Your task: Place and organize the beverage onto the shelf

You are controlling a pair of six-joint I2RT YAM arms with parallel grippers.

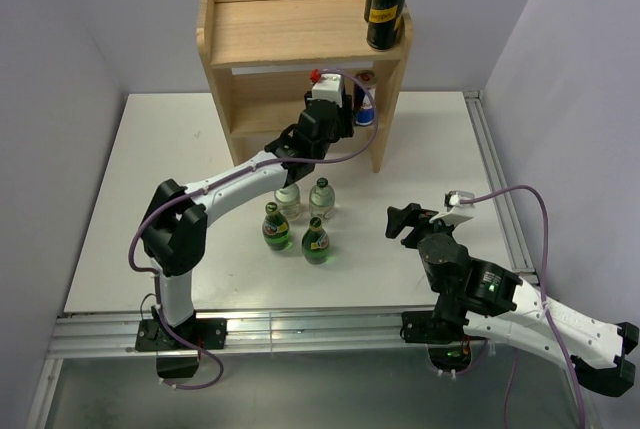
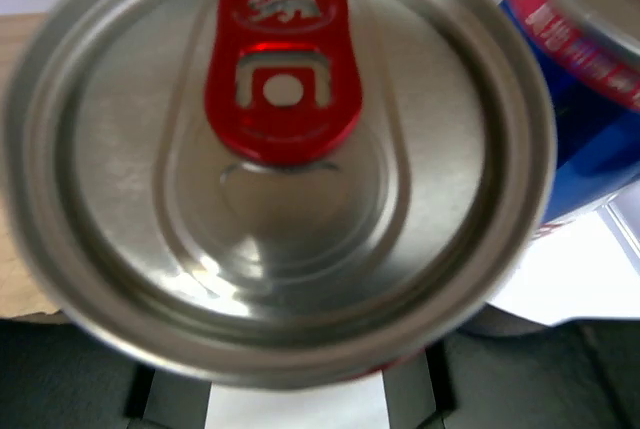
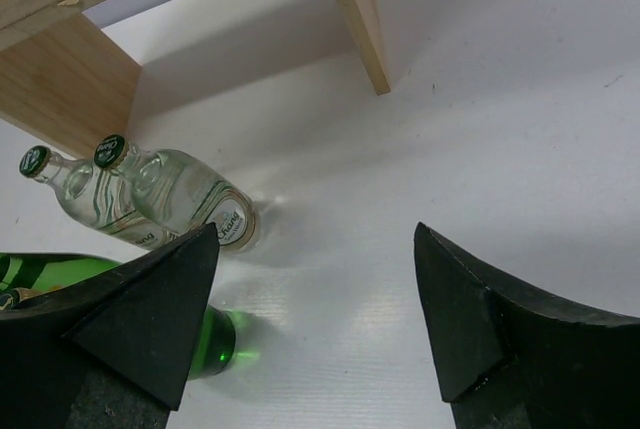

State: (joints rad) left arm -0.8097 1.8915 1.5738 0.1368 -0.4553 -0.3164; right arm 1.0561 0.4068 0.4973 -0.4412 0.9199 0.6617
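The light-wood shelf [image 1: 290, 29] stands at the back of the table. My left gripper [image 1: 335, 99] reaches into its lower tier and is shut on a silver can with a red tab [image 2: 285, 164], which fills the left wrist view; the fingers [image 2: 120, 379] show only as dark shapes under it. A blue can [image 2: 580, 99] stands right beside it on the lower tier [image 1: 365, 109]. Two black cans [image 1: 386, 7] stand on the top tier's right end. My right gripper [image 1: 405, 221] is open and empty above the table.
Two clear bottles [image 1: 321, 196] and two green bottles [image 1: 316, 241] stand on the white table in front of the shelf. The right wrist view shows the clear bottles [image 3: 190, 199], a green bottle [image 3: 215, 344] and the shelf's side panel [image 3: 355, 14].
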